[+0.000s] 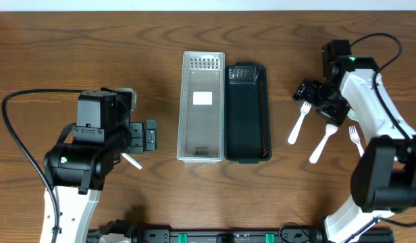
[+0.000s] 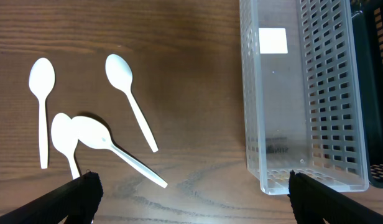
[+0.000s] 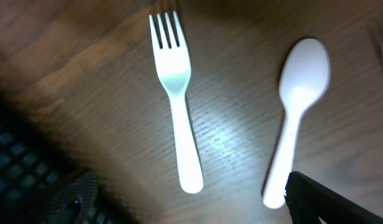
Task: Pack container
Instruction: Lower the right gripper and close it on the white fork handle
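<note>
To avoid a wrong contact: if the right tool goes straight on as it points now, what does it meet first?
Probably the fork, which lies on the table under the open right tool; the spoon is off to one side. Depth is unclear.

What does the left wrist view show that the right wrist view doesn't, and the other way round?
Only the left wrist view: four spoons loose on the wood, two of them overlapping at the bowls, and the clear basket with a white label on its floor.
Only the right wrist view: a fork and a single spoon, lying side by side and apart.
Both: the table and an edge of the dark basket.
</note>
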`<control>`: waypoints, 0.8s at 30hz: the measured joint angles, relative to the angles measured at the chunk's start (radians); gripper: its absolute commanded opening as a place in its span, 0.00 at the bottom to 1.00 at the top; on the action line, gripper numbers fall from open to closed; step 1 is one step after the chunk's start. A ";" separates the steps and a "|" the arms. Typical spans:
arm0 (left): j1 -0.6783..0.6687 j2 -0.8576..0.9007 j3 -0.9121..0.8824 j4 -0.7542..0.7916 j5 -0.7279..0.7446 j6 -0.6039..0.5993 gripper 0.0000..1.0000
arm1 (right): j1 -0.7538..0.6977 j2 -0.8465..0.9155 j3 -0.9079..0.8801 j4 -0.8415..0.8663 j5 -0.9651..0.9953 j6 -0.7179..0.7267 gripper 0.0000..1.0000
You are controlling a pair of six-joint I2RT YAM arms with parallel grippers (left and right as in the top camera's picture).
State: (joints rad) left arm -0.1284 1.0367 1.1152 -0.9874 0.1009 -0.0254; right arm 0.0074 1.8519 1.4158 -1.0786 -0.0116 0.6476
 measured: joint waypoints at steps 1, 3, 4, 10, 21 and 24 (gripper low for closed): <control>0.000 0.000 0.000 0.000 0.000 0.000 0.98 | 0.005 0.010 0.000 0.006 0.000 0.000 0.99; 0.000 0.000 0.000 0.000 0.000 0.000 0.98 | 0.021 0.034 0.000 0.027 0.000 0.000 0.99; 0.000 0.000 0.000 0.000 0.000 0.000 0.98 | 0.030 0.043 0.000 0.037 0.000 0.000 0.99; 0.000 0.000 0.000 -0.001 0.000 0.000 0.98 | 0.083 0.085 0.000 0.084 0.000 0.007 0.99; 0.000 0.000 0.000 -0.001 0.000 0.000 0.98 | 0.092 0.160 0.000 0.139 0.000 0.015 0.99; 0.000 0.000 0.000 -0.001 0.000 0.000 0.98 | 0.092 0.161 0.000 0.156 0.001 0.015 0.99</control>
State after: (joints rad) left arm -0.1284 1.0367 1.1152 -0.9882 0.1009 -0.0257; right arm 0.0998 2.0129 1.4158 -0.9226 -0.0109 0.6624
